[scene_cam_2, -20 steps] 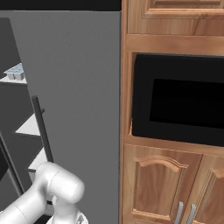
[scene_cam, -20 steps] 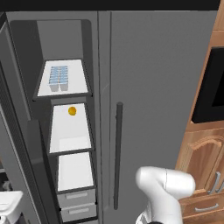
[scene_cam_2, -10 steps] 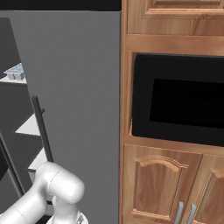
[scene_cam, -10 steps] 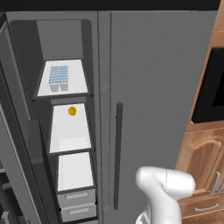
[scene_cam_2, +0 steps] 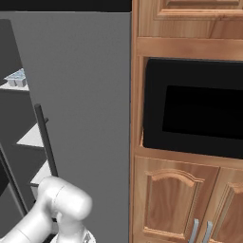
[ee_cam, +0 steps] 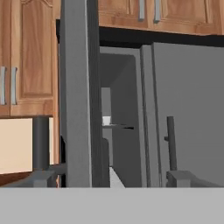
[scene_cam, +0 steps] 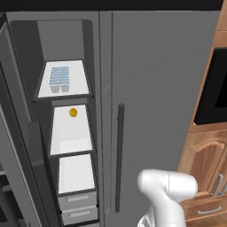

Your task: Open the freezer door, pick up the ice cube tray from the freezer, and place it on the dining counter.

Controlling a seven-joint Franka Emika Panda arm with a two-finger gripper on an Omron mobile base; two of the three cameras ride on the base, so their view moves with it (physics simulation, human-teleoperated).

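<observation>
Freezer (scene_cam: 71,133) with its door (ee_cam: 76,96) swung wide open, seen edge-on in the hand view; the ice tray (scene_cam: 59,79) lies on the top white shelf (scene_cam: 84,86), toward the shelf's front edge, and a small orange ball (scene_cam: 73,112) sits on the shelf below. The gripper (ee_cam: 111,179) is spread wide with nothing between its fingers, facing the open compartment beside the closed plain door (scene_cam: 164,88) with its bar handle (scene_cam: 119,155)

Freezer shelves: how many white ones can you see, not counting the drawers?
3. The top shelf holds the ice cube tray. The middle shelf has a small orange ball. The bottom shelf sits just above the drawers. More may hide above.
</observation>
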